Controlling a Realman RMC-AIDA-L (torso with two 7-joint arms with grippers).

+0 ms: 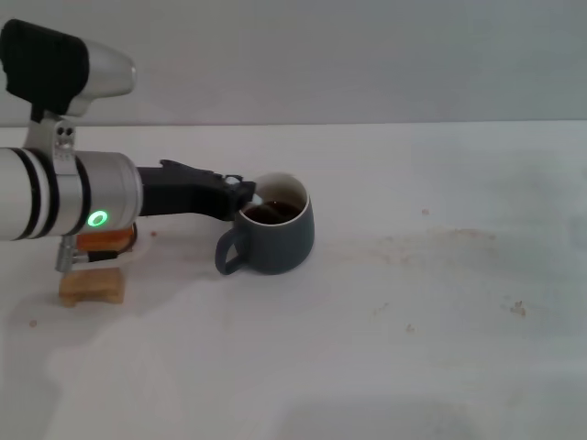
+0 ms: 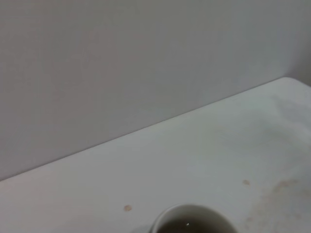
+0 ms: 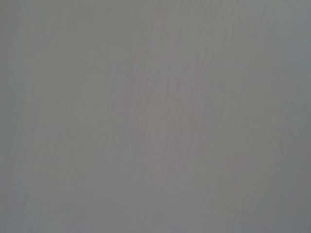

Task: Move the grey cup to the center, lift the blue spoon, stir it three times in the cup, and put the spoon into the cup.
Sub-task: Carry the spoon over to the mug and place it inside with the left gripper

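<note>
The left arm's black gripper (image 1: 246, 194) reaches in from the left to the near rim of the dark blue-grey rounded ceramic mug (image 1: 275, 240), which stands on the white desk (image 1: 413, 302), handle toward the arm. Small wooden blocks (image 1: 92, 282) sit beneath the arm's silver wrist.

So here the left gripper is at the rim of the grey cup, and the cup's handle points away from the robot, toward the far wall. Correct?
Not quite. The left gripper is at the rim of the grey cup, but the head view shows the handle pointing toward the robot and to its left, not toward the far wall. The cup holds something dark.
</note>
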